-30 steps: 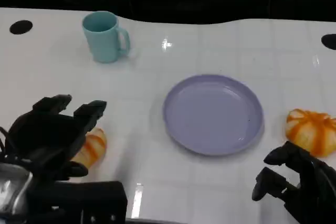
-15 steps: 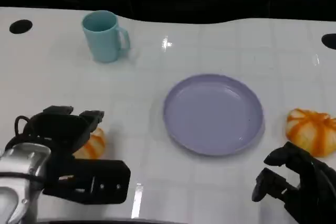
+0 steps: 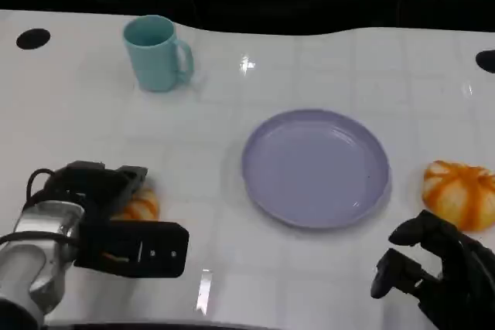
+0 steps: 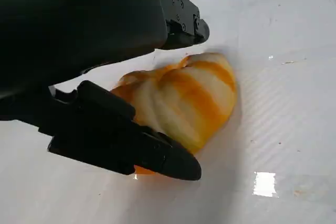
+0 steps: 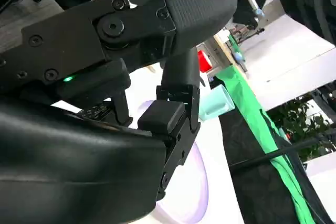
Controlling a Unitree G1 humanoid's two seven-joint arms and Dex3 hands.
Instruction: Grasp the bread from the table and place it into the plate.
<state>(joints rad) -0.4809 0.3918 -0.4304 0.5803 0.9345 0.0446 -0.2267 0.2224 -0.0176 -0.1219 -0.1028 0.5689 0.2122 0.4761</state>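
Left hand (image 3: 100, 202) lowered further, fingers now open around bread (image 4: 181, 100); right hand (image 3: 433, 272) unchanged, empty, curled.

surface: white glossy table (image 3: 232, 284), faint tile grid | far left: teal mug (image 3: 156, 53), upright, handle to the right | centre: lavender plate (image 3: 315, 168), flat | near left: orange-striped bread (image 3: 139, 206) lying on the top | right edge: second striped bread (image 3: 459, 193), well apart from the plate | corners: black round holes (image 3: 32, 39)

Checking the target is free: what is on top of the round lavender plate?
Nothing lies on the round lavender plate; its whole face shows bare in the head view. What is beneath it cannot be seen.
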